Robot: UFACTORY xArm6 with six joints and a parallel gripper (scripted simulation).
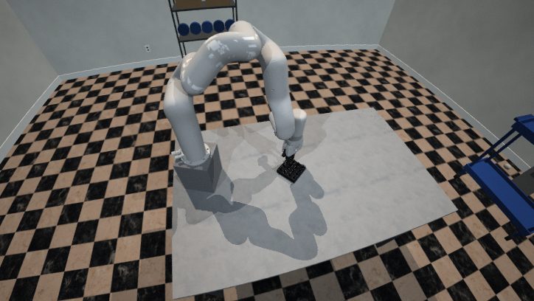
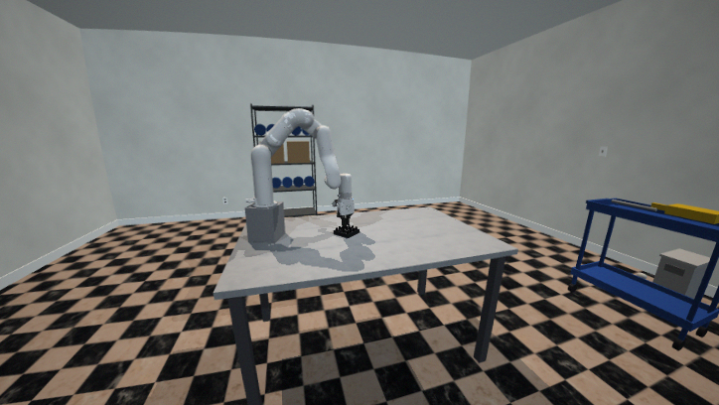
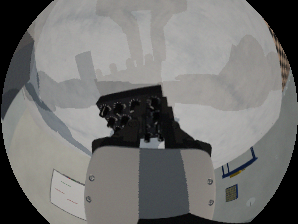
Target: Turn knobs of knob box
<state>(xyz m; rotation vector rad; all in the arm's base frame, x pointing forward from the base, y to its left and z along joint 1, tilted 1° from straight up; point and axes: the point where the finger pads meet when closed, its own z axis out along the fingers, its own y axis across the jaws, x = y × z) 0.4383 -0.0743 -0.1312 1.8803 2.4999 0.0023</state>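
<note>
The black knob box point(image 1: 293, 173) point(image 2: 347, 233) point(image 3: 129, 95) stands flat on the table, turned at an angle, with rows of small black knobs on top. My gripper point(image 1: 289, 159) point(image 2: 345, 225) point(image 3: 153, 104) points straight down over the part of the box farthest from the top camera, fingertips low among the knobs. The fingers stand a narrow gap apart; no knob plainly shows clamped between them. In the wrist view several knobs show left of the fingers and in the gap between them, and the fingers and gripper body hide the rest. Names, line directions and the socket are too small or hidden to read.
The pale grey table point(image 1: 373, 168) point(image 2: 412, 241) point(image 3: 220, 65) carries the box and the arm's grey base block point(image 1: 195, 177) point(image 2: 263, 223), which is left of the box. A blue cart point(image 1: 496, 194) point(image 2: 634, 294) and a shelf rack point(image 1: 203, 39) point(image 2: 314, 176) stand away from the table.
</note>
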